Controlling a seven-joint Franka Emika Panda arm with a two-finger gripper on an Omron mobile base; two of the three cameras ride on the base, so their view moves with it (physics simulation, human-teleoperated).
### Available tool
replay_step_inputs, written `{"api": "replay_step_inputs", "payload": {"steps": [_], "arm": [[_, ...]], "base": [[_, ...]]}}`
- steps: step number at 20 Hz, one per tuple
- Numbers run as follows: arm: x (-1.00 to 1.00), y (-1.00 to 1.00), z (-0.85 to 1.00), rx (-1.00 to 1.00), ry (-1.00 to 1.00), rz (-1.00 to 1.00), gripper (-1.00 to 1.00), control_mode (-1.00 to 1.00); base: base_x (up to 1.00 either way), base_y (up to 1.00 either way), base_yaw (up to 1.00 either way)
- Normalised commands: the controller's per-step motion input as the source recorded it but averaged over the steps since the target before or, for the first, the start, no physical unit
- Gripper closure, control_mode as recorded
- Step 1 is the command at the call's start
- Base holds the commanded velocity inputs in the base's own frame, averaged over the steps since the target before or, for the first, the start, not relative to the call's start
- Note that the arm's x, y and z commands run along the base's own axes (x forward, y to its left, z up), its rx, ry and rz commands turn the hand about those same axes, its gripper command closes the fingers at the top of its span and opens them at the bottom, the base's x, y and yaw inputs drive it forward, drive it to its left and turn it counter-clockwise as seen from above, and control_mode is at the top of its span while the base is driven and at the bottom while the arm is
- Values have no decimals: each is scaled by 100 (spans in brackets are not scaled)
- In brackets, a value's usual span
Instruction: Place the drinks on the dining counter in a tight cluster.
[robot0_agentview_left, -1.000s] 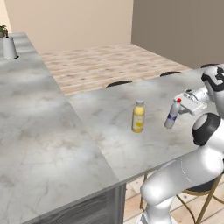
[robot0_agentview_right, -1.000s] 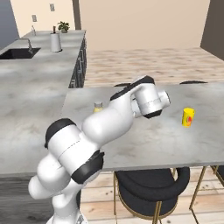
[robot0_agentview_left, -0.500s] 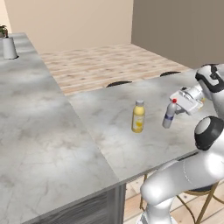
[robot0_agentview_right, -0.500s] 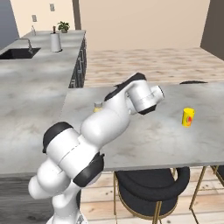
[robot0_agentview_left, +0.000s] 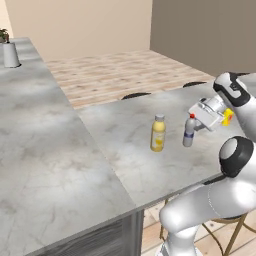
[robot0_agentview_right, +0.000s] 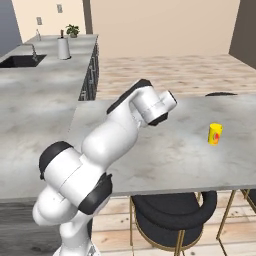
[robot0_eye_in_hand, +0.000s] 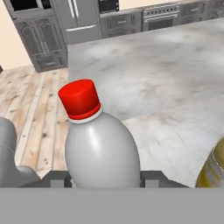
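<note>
My gripper (robot0_agentview_left: 194, 125) is clamped on the silver-grey bottle (robot0_agentview_left: 189, 132), red cap up, standing on the bench (robot0_agentview_left: 130, 125). The yellow bottle (robot0_agentview_left: 158, 133) stands at its nine o'clock in the left base view, near but apart.

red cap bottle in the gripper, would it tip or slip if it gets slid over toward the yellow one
The silver-grey bottle is slim and tall above a narrow base, so a push up high would probably topple it. Its glossy, rounded body looks slippery, so it might twist between the fingers. It looks rigid, so the gripper closed on it shouldn't dent it, and it should move as one piece toward the yellow bottle.
</note>
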Motion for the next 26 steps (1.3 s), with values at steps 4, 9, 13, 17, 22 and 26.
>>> {"api": "replay_step_inputs", "payload": {"steps": [4,9,13,17,22,26], "arm": [[0,3,0,-6,0,0,100,-100],[7,0,-3,0,2,0,100,-100],[19,0,-24,0,6,0,100,-100],[13,-2,-21,0,4,0,100,-100],[5,-22,-12,4,1,0,100,-100],[2,-47,-1,13,0,0,100,-100]], "base": [[0,0,0],[0,0,0],[0,0,0],[0,0,0],[0,0,0],[0,0,0]]}}
